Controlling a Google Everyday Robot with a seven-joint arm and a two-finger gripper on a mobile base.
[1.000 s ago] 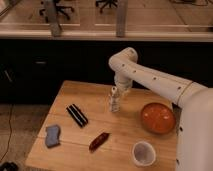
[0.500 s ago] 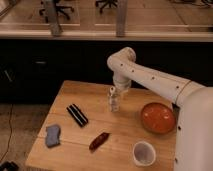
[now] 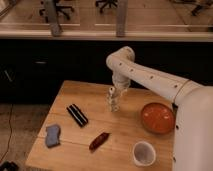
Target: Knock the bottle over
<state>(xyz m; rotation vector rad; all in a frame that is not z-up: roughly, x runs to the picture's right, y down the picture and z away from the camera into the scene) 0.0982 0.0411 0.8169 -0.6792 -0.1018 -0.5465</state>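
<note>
At the wooden table (image 3: 86, 96), the robot's gripper (image 3: 113, 93) hangs with its fingers closed right over the bottle (image 3: 114, 104), which stands upright near the middle of the table's far edge. We cannot tell from this view whether the closed fingers touch the cap or sit just above it.

We judge the bottle a light thing: slim, clear, probably stiff plastic, tall for its narrow foot and so quick to topple. It needs no grasp. A sideways push high up, at the cap or shoulder, should tip it, whereas a push low down may only slide it across the smooth wood. Once down it may roll, perhaps towards the orange bowl (image 3: 157, 117) near the right edge or the black bar (image 3: 77, 114) on the left half.

A blue cloth (image 3: 52, 135) lies near the front-left corner, a reddish-brown item (image 3: 99, 141) near the front edge and a white cup (image 3: 143, 152) near the front-right corner, all well apart from the bottle.

Against the frames of a second and half a second ago, we find almost nothing changed. The arm holds the same bend, the gripper stays above the bottle, and the bottle still stands.
</note>
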